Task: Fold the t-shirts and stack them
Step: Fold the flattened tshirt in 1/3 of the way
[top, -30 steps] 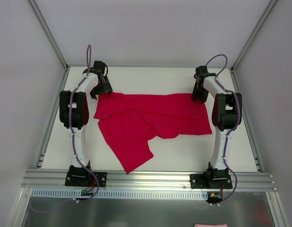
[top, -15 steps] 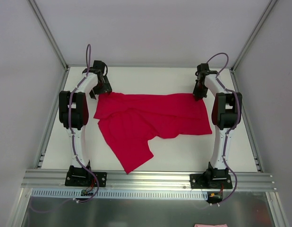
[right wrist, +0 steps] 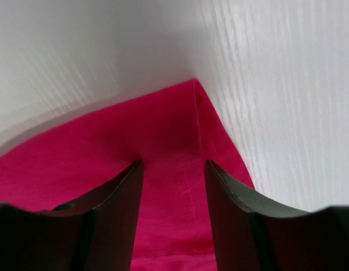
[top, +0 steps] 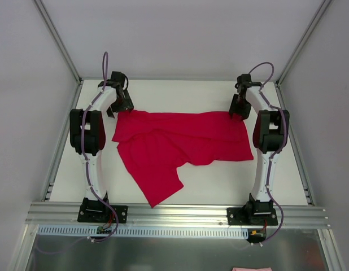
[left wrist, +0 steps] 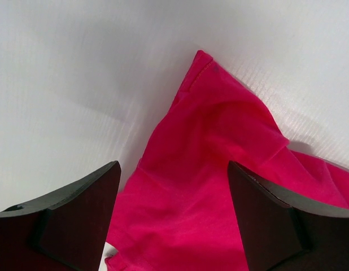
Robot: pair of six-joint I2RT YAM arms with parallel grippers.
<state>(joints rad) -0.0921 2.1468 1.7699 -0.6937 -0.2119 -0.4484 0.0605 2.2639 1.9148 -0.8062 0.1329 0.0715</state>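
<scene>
Crimson t-shirt lies spread on white table, long axis L–R, w/ a rumpled flap spilling from its near-L side. Left gripper hangs over the shirt's far-L corner, jaws wide apart, holding nothing. Right gripper is at the shirt's far-R corner, jaws part-open astride the hem, no grip seen. Each arm is nearest its own corner; nothing blocks either.
</scene>
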